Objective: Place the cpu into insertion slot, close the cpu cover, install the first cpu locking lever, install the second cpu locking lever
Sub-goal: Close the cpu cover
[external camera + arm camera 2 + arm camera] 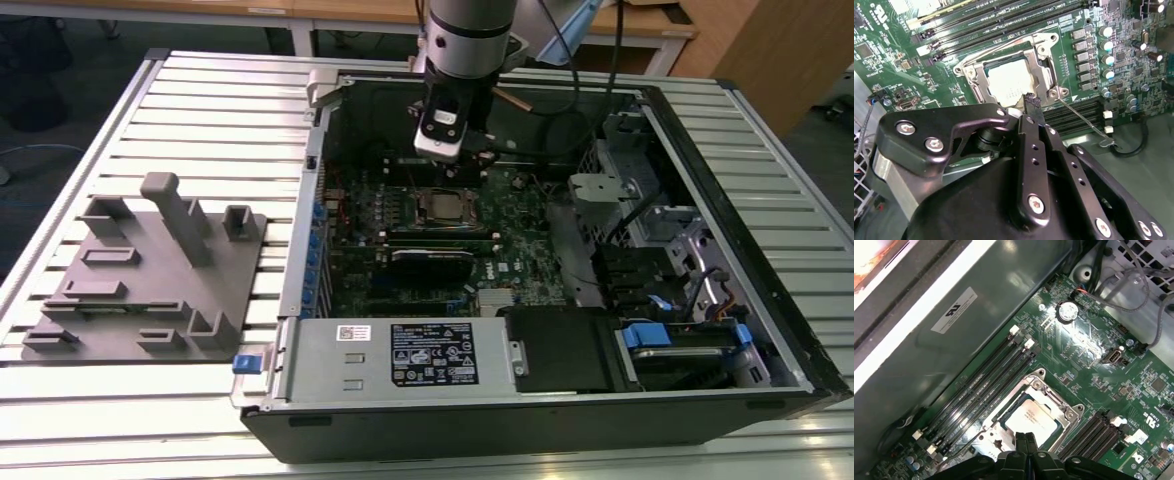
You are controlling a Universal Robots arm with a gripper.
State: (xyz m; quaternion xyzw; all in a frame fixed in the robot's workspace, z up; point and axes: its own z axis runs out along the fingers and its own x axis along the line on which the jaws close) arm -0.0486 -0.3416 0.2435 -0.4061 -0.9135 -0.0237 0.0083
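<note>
- cpu (1006,82) sits in slot (967,70), mid-board (1134,95).
- cover (1046,67) looks shut over it.
- One lever (1086,122) juts loose off the slot corner, so it looks unlatched; I cannot tell about the other.
- hand (1031,102) is pinched closed and empty, tip just beside that corner.

Open computer case (534,412) on slatted table (214,110), grey fixture block (147,275) beside it, green motherboard (527,215) inside
</note>
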